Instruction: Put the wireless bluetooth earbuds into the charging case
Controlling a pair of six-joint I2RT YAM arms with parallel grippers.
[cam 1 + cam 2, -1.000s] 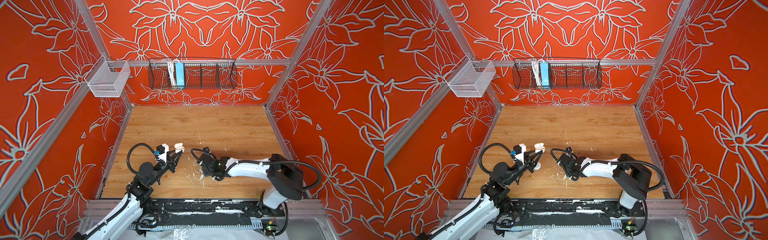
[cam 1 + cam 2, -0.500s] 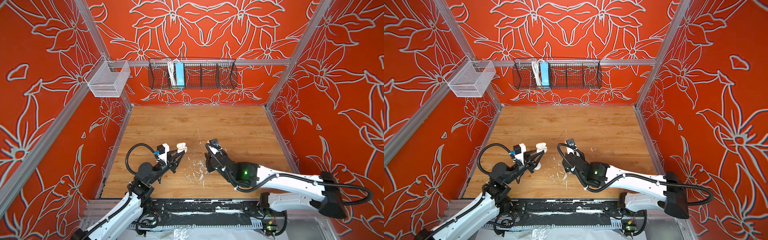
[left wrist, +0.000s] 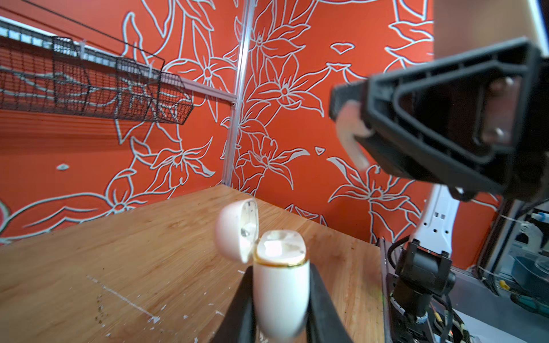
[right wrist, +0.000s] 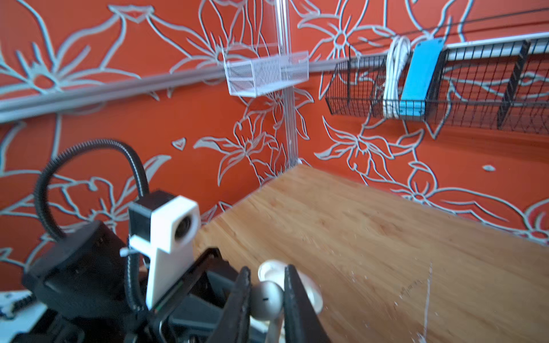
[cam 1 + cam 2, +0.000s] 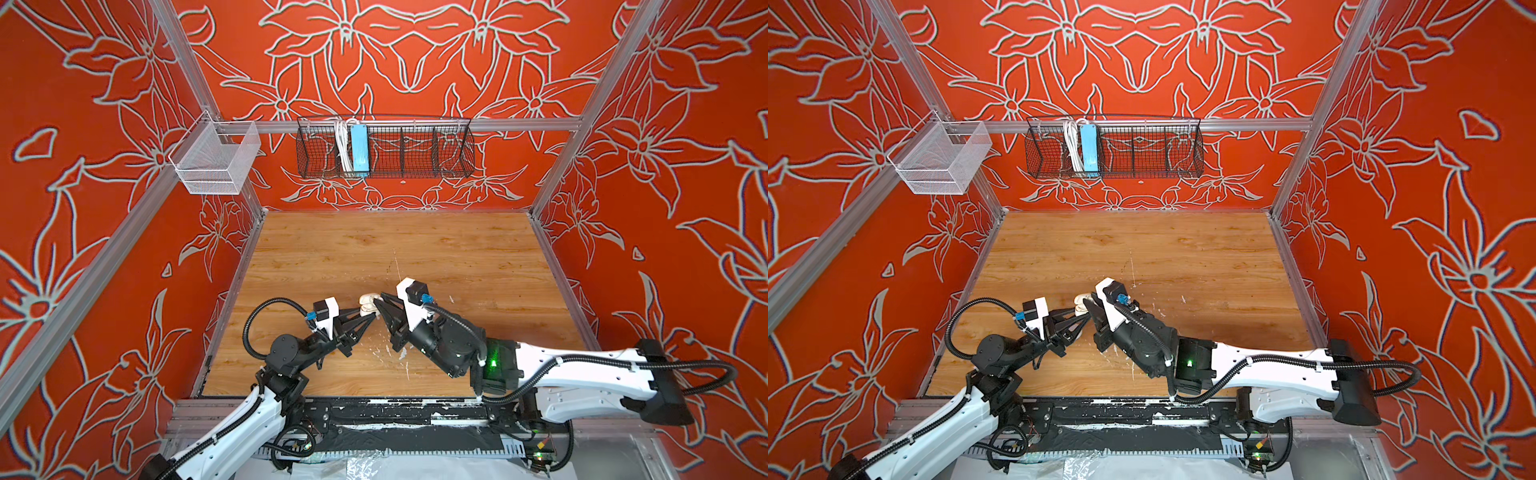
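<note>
My left gripper (image 3: 280, 268) is shut on the white charging case (image 3: 280, 294), holding it upright above the wooden table with its lid (image 3: 236, 234) swung open. Something white shows in one well; I cannot tell what. My right gripper (image 4: 266, 276) is shut on one of the earbuds (image 4: 266, 300), gripped by its round head with the stem hanging down. In the left wrist view this earbud (image 3: 350, 130) hangs above and beside the case mouth. In both top views the left gripper (image 5: 372, 316) (image 5: 1086, 318) and right gripper (image 5: 380, 296) (image 5: 1086, 300) meet tip to tip at the case (image 5: 368, 303) (image 5: 1080, 303).
A black wire basket (image 5: 384, 147) with a blue box and a white cable hangs on the back wall. A white mesh basket (image 5: 216, 160) hangs at the left corner. White paint flecks (image 5: 397, 353) dot the wooden table (image 5: 415, 249). A black rail (image 5: 374, 415) runs along the front edge.
My right arm has swung up from low over the table's middle and leftward, bringing the earbud up to the open case. The left gripper has held the case almost still.
</note>
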